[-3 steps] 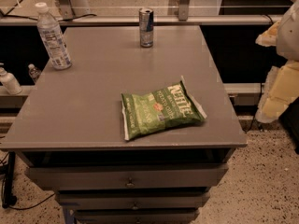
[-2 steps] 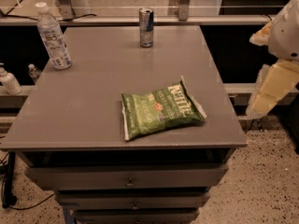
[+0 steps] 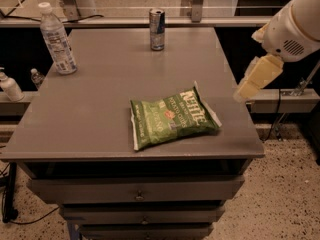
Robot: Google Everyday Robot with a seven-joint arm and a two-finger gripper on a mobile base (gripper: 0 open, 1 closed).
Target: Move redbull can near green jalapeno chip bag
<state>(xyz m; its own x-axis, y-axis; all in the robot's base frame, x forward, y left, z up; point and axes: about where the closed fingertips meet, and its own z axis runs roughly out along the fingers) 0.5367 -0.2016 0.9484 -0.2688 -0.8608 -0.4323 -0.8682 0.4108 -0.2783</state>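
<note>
Nearest: grey drawers [image 3: 135, 191] with small knobs, stacked under the grey table [image 3: 90, 129].

On the front half of the top, a little right of the middle: green jalapeno chip bag [image 3: 172, 116], lying flat, long axis slanting from near left up to far right, white crimped ends at both short sides. White "KETTLE" lettering across the right end, turned sideways; a small red mark near the centre; smaller print too fine to read.

Off the table's right edge, about level with the bag's far end, clear of the top and touching nothing: cream-coloured gripper [image 3: 255, 79], pointing down and left from a white arm. Fingers spread.

Off the left edge, lower down: a white pump bottle [image 3: 10, 86].

At the far left corner: a clear water bottle [image 3: 57, 39], upright, white cap, label unreadable.

At the far edge, slightly right of centre, well apart from the bag: redbull can [image 3: 157, 29], upright, long axis vertical, silver top up, lettering not legible
</note>
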